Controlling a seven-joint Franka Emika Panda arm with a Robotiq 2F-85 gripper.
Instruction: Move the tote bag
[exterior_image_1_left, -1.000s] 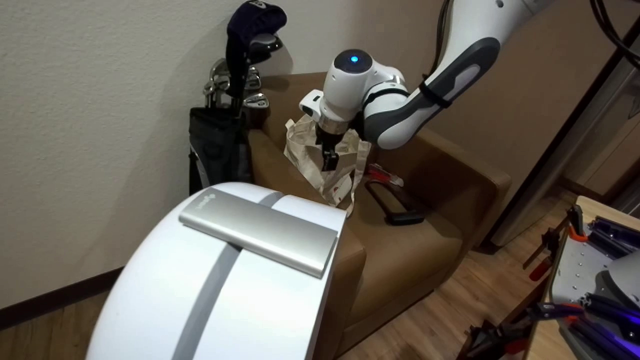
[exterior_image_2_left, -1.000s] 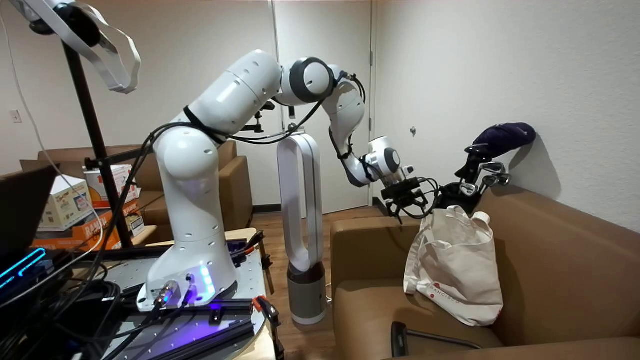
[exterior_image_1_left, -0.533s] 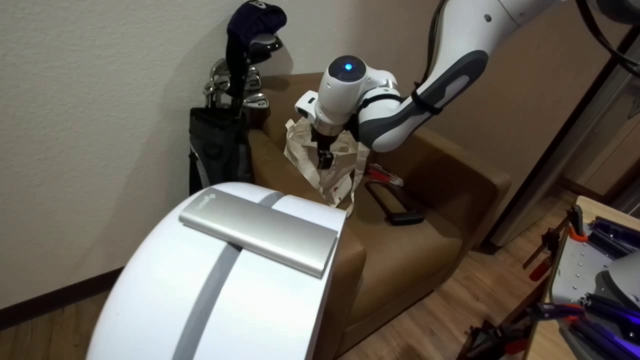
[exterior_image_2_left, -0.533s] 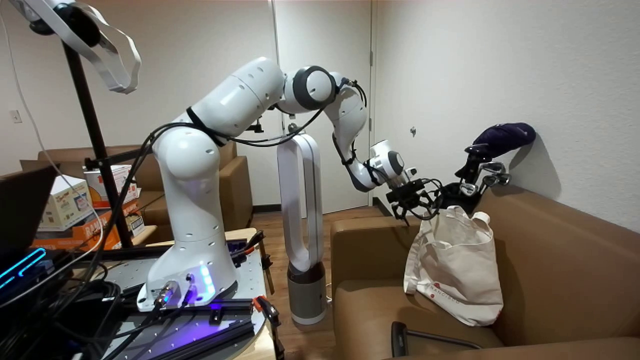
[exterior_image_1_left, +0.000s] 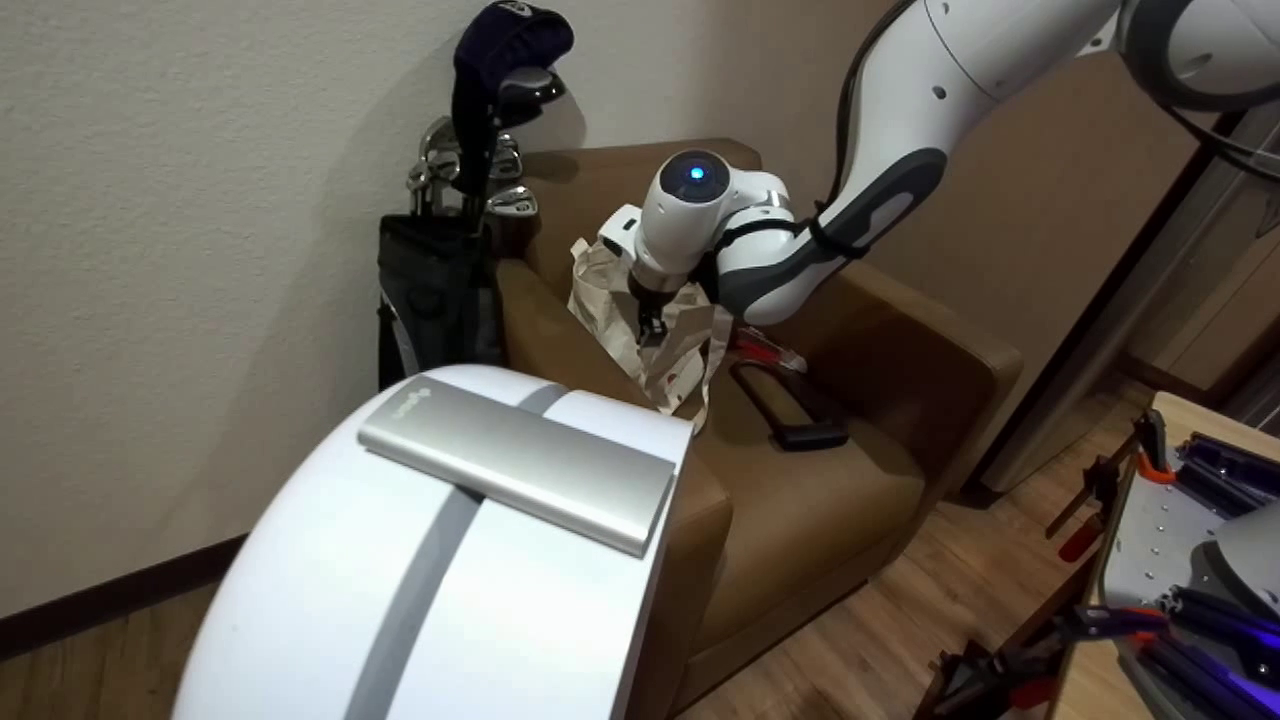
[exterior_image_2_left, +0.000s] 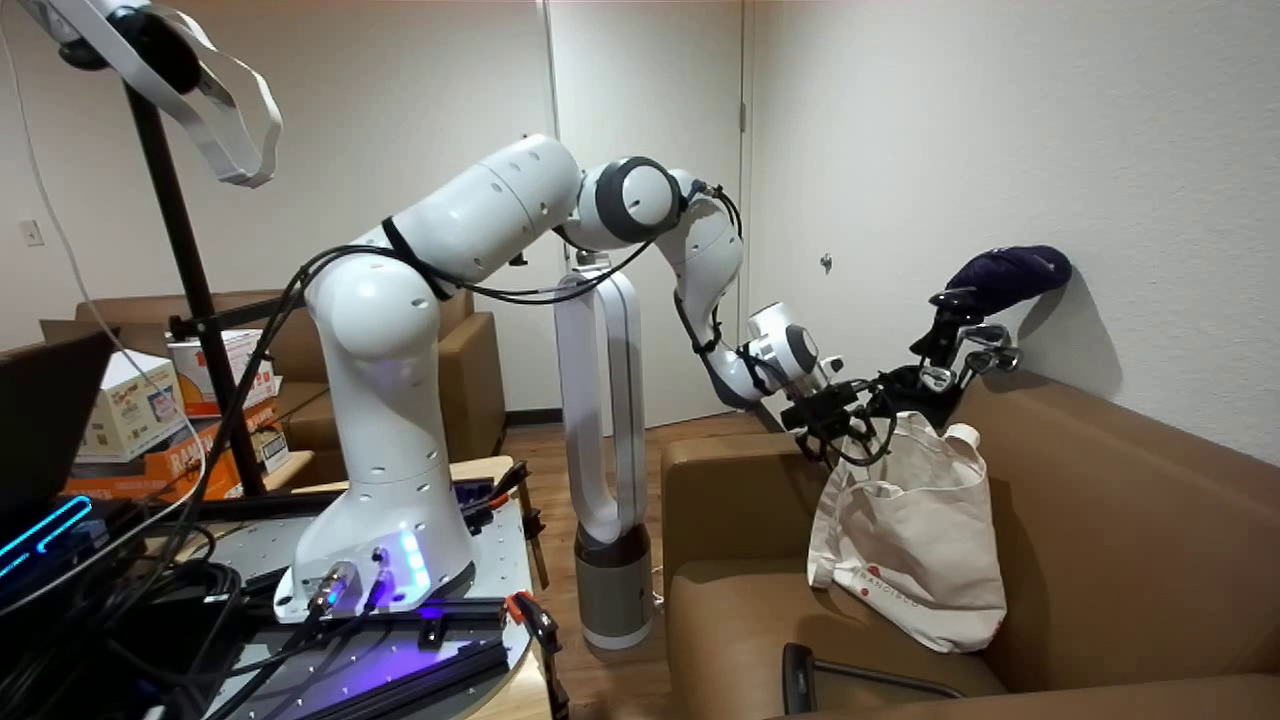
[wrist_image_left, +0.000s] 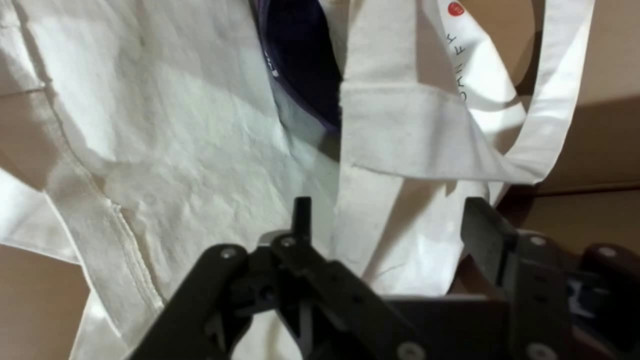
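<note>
Two fingers (wrist_image_left: 482, 232) stand well apart, clasping nothing, on the gripper (wrist_image_left: 388, 210) just over the tote bag (exterior_image_2_left: 925, 530); in the wrist view a band of its cloth shows between them. The tote bag slumps on the seat of the sofa (exterior_image_2_left: 1140, 540), with the golf bag (exterior_image_1_left: 440, 290) near it in both exterior views. The step in hand looks to be taking hold. To do it well, one finger should sink inside the tote bag's rim and the other outside it, then squeeze hem and strap together, not one loose fold. The loop handle (wrist_image_left: 557, 90) hanging at its outer side could snag the finger there. Whether the tips touch cloth I cannot tell. Lift slowly: a dark blue thing (wrist_image_left: 300, 50), seemingly in its mouth, may add weight.
</note>
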